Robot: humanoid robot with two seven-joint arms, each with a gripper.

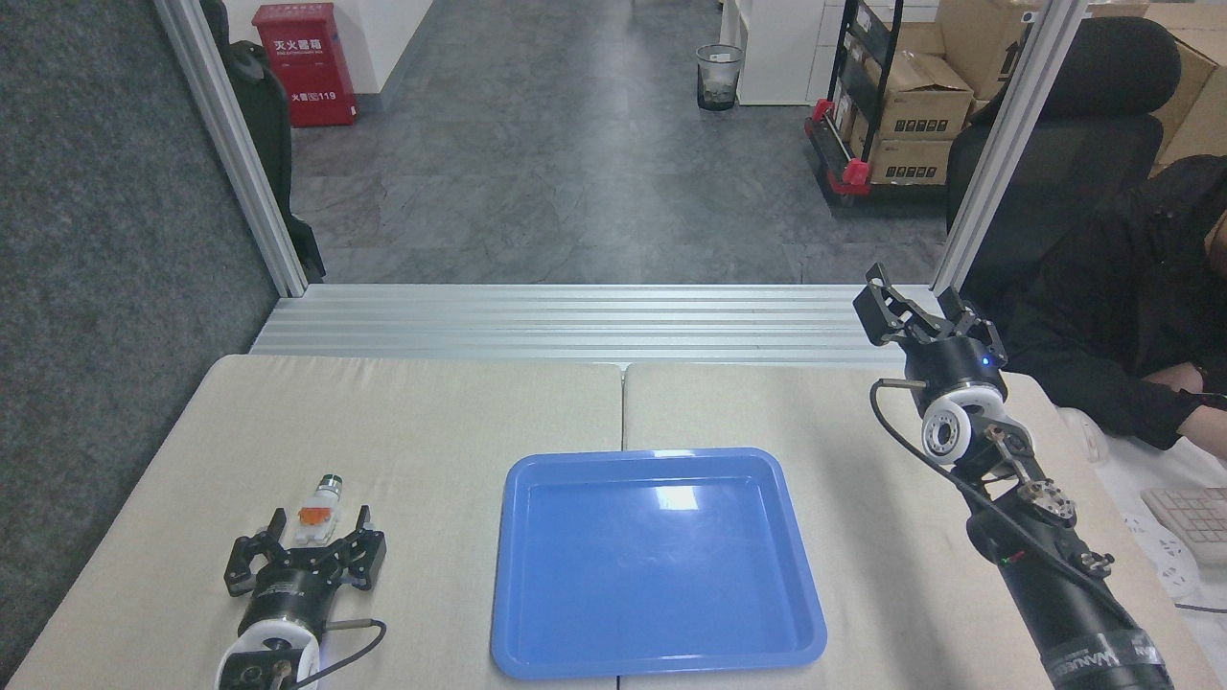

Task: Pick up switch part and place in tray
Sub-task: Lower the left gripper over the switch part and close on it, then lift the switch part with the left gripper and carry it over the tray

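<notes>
Switch part (319,511) lies on the table between the spread fingers of the empty left hand (305,546).

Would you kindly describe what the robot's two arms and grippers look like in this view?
Both are black metal. The left gripper has dark skeletal fingers on a black cylinder, then a white ring-shaped wrist with a thin black cable looping beside it. The right gripper matches, with a small blue light on its body; its arm shows a black cable, exposed bolts and a white-lettered label low down.
</notes>
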